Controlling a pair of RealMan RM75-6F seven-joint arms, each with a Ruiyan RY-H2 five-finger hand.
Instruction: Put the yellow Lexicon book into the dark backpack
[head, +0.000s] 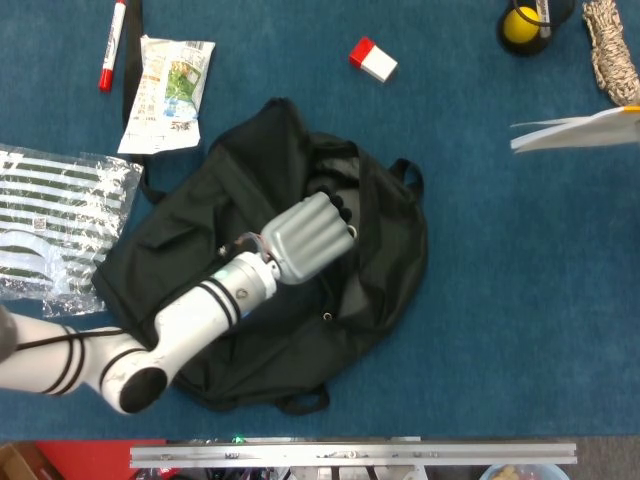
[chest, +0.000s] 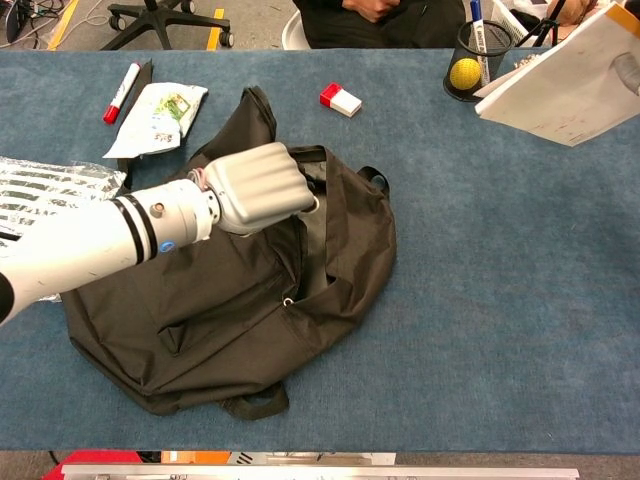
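Note:
The dark backpack (head: 375, 250) lies flat in the middle of the blue table (head: 520, 300). My left hand (head: 305, 235) grips the fabric at the edge of its opening and holds that flap raised, so the top stands up in a peak (chest: 255, 105); the same hand (chest: 258, 187) is fist-like in the chest view. The Lexicon book (chest: 560, 85) hangs tilted in the air at the far right, pale underside showing with a yellow edge; it also appears in the head view (head: 580, 130). A pale fingertip (chest: 628, 70) of my right hand lies on it; the rest of that hand is out of frame.
A red marker (head: 110, 45), a snack packet (head: 168, 90) and a striped plastic bag (head: 55, 225) lie at the left. A red-and-white box (head: 372, 60) sits behind the backpack. A pen cup with a yellow ball (head: 522, 27) and a rope coil (head: 610, 50) stand at the back right.

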